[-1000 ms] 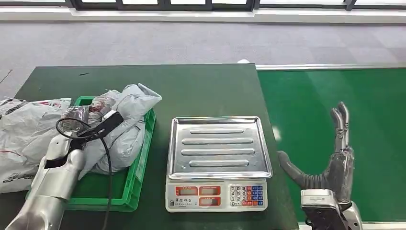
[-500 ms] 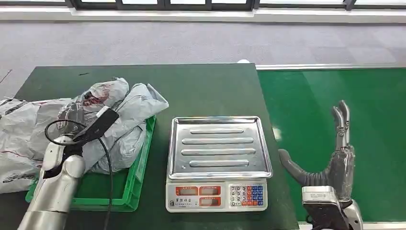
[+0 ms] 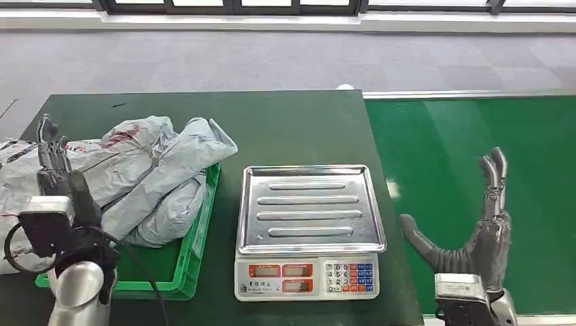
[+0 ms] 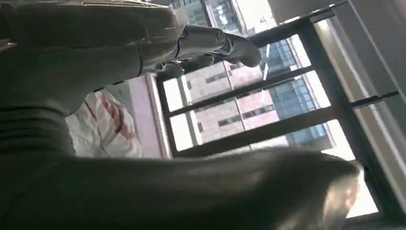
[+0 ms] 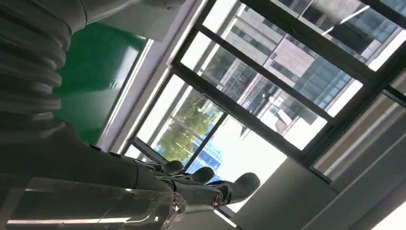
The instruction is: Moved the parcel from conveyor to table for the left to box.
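I see the grey parcel (image 3: 159,173) lying half in the green box (image 3: 193,255), red print on it too blurred to read. My left hand (image 3: 58,180) hangs beside it, fingers apart, empty. My right hand (image 3: 475,231) is spread wide over the conveyor (image 3: 469,136). The scale's (image 3: 309,227) keypad text is illegible.

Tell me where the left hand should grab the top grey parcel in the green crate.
Probably the raised fold of the grey parcel over the green crate rim, from above: it stands free of the heap, offering loose film for the left hand to pinch.
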Tool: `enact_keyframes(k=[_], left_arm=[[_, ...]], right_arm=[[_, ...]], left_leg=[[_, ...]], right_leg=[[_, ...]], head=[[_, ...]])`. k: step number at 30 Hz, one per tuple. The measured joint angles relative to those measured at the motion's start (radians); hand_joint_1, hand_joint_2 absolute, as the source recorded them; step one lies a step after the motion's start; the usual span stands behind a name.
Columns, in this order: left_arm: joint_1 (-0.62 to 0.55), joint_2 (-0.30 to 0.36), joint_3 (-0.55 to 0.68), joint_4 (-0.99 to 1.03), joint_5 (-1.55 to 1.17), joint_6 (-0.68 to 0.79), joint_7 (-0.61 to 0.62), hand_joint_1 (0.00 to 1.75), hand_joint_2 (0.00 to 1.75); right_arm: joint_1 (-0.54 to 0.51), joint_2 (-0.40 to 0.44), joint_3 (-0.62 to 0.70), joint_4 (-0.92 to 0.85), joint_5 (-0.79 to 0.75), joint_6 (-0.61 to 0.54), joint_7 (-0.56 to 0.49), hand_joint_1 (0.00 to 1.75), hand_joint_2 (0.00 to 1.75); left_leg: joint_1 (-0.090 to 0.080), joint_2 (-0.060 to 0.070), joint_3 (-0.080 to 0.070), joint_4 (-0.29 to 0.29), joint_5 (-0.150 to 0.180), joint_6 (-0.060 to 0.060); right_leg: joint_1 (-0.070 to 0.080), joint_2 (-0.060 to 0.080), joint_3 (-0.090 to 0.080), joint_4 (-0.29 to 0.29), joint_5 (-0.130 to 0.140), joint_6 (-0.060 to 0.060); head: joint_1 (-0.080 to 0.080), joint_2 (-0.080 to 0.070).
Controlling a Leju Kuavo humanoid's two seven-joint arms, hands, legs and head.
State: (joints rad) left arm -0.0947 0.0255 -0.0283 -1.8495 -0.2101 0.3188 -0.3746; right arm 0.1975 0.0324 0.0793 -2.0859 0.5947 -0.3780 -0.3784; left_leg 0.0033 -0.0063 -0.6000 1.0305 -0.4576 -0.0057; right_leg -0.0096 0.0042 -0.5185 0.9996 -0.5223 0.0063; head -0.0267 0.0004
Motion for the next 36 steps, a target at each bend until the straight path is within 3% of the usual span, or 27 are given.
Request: enact_keyframes(k=[14, 24, 25, 27, 28, 36], left_arm=[[0.047, -0.025, -0.040, -0.080, 0.066, -0.068, -0.015, 0.00, 0.00], [0.098, -0.037, -0.161, -0.088, 0.200, -0.504, -0.216, 0.00, 0.00], [0.107, -0.037, -0.176, -0.089, 0.172, -0.514, -0.223, 0.00, 0.00], [0.122, -0.037, -0.205, -0.093, 0.112, -0.513, -0.238, 0.00, 0.00], [0.127, -0.037, -0.216, -0.096, 0.093, -0.513, -0.245, 0.00, 0.00], [0.116, -0.034, -0.265, -0.087, 0.086, -0.544, -0.261, 0.00, 0.00]], right_arm=[[0.008, 0.002, 0.000, 0.000, -0.038, 0.025, -0.014, 0.00, 1.75], [-0.025, 0.011, 0.000, 0.058, -0.329, 0.303, -0.069, 0.00, 1.75], [-0.025, 0.012, 0.000, 0.063, -0.339, 0.321, -0.074, 0.00, 0.00], [-0.023, 0.013, 0.000, 0.069, -0.361, 0.355, -0.090, 0.00, 0.00], [-0.021, 0.013, 0.000, 0.069, -0.375, 0.378, -0.103, 0.00, 1.75], [0.016, 0.013, 0.016, 0.061, -0.367, 0.433, -0.147, 0.00, 1.75]], left_leg=[[0.000, 0.000, 0.000, 0.000, 0.000, 0.000], [0.000, 0.000, 0.000, 0.000, 0.000, 0.000], [0.000, 0.000, 0.000, 0.000, 0.000, 0.000], [0.000, 0.000, 0.000, 0.000, 0.000, 0.000], [0.000, 0.000, 0.000, 0.000, -0.001, 0.000], [0.000, 0.000, 0.001, 0.000, -0.001, 0.000]], right_leg=[[0.000, 0.000, 0.000, 0.000, 0.000, 0.000], [0.000, 0.000, 0.001, 0.000, 0.000, 0.000], [0.000, 0.000, 0.001, 0.000, 0.000, 0.000], [0.000, 0.000, 0.000, 0.000, 0.000, 0.000], [0.000, 0.000, 0.000, 0.000, 0.000, 0.000], [0.000, 0.000, 0.000, 0.000, -0.001, 0.000]], head=[[0.000, 0.000], [0.000, 0.000], [0.000, 0.000], [0.000, 0.000], [0.000, 0.000], [0.000, 0.000]])
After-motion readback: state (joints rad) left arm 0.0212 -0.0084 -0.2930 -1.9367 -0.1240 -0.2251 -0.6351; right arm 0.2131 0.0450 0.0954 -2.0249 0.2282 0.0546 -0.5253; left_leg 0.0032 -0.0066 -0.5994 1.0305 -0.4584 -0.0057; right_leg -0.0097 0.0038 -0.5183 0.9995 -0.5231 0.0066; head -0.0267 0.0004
